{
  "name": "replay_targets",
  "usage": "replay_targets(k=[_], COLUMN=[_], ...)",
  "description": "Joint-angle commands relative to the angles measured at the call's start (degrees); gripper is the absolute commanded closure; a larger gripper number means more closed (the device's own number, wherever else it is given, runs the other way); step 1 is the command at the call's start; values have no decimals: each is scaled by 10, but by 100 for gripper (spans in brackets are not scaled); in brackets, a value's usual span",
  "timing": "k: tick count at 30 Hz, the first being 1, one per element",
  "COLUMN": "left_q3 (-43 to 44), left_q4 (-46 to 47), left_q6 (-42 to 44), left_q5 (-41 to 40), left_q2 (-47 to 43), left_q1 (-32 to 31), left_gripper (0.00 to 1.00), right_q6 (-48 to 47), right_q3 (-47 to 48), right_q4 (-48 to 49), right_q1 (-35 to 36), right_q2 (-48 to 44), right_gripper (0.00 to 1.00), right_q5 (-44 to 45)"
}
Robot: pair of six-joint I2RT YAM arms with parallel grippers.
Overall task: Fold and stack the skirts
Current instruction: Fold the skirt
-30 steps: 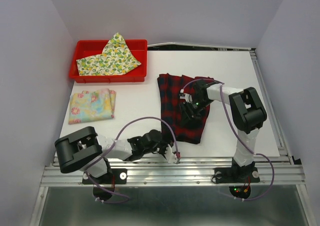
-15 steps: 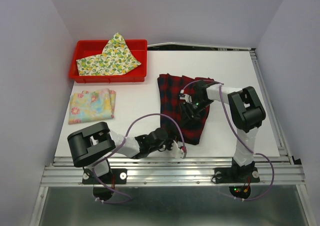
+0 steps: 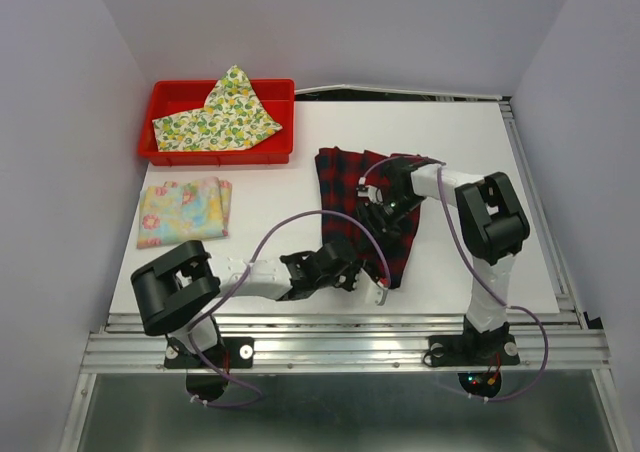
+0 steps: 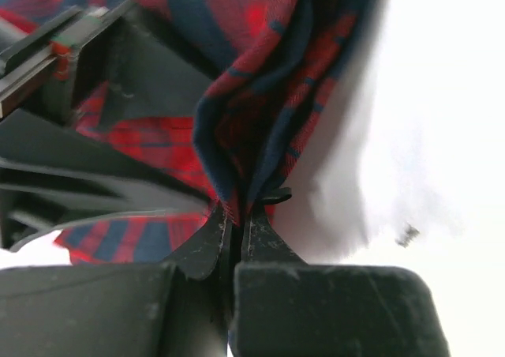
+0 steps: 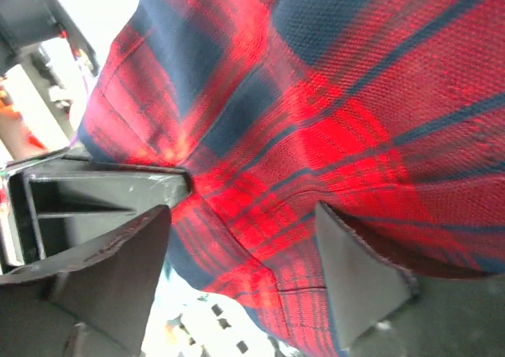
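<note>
Progress looks like about a third, judging from how the garments lie: the pastel floral skirt (image 3: 185, 210) sits as a neat folded square at 9 o'clock on the white desk (image 3: 470, 152), and that seems to be the base of the stack. The lemon-print skirt (image 3: 222, 117) lies loose and peaked in the red tray (image 3: 175, 94) at 11 o'clock, not yet taken up. The red-and-black plaid skirt (image 3: 345, 187) is the one in hand. It is spread just toward 3 o'clock of the desk's centre, long axis running from 12 to 6, and no completed fold shows in it. The left fingers (image 4: 209, 242) are pressed together on a doubled edge of the plaid, at what the top view places as its 6 o'clock hem, and the cloth rises in a pinched ridge out of them. The right fingers (image 5: 110, 270) stand wide apart over the middle of the same skirt, toward its 3 o'clock side. Plaid cloth fills the gap between them but is not clamped, and whether they press it down onto the desk cannot be told. What remains, as I judge it, is folding the plaid, carrying it across to the floral square at 9 o'clock, then fetching the lemon-print one from the tray, folding it and placing it on top.
</note>
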Motion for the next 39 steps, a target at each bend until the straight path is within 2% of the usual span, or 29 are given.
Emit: replay_targets(k=[1, 2, 3, 7, 11, 15, 19, 22, 26, 27, 33, 39], left_q3=[44, 46, 49, 59, 81, 118, 172, 208, 253, 262, 343, 406], left_q4=[-134, -153, -188, -252, -298, -369, -421, -455, -495, -507, -530, -522], left_q6=[-39, -45, -48, -77, -106, -135, -169, -191, -190, -192, -191, -171], left_q5=[80, 94, 102, 127, 150, 185, 222, 237, 235, 228, 224, 222], left_q2=[-58, -66, -80, -109, -124, -131, -137, -133, -130, -124, -89, -20], left_q1=[-11, -13, -18, -28, -32, -32, -32, -32, -31, -25, 22, 80], left_gripper=[100, 100, 100, 100, 100, 100, 100, 100, 100, 100, 100, 100], right_q6=[-42, -45, -46, -70, -79, -110, -122, -132, -143, -149, -159, -164], right_q3=[77, 101, 127, 279, 374, 407, 355, 293, 201, 185, 97, 72], right_q4=[32, 27, 16, -9, -26, -28, 2, 16, 38, 44, 54, 53], right_q1=[-27, -51, -60, -77, -77, -77, -77, -70, -48, -42, -13, 3], right_q2=[-17, -23, -25, 7, 67, 124, 147, 142, 108, 92, 49, 31], right_gripper=[17, 12, 11, 11, 11, 13, 20, 30, 51, 53, 58, 58], right_q5=[140, 136, 137, 159, 171, 175, 150, 123, 93, 79, 42, 20])
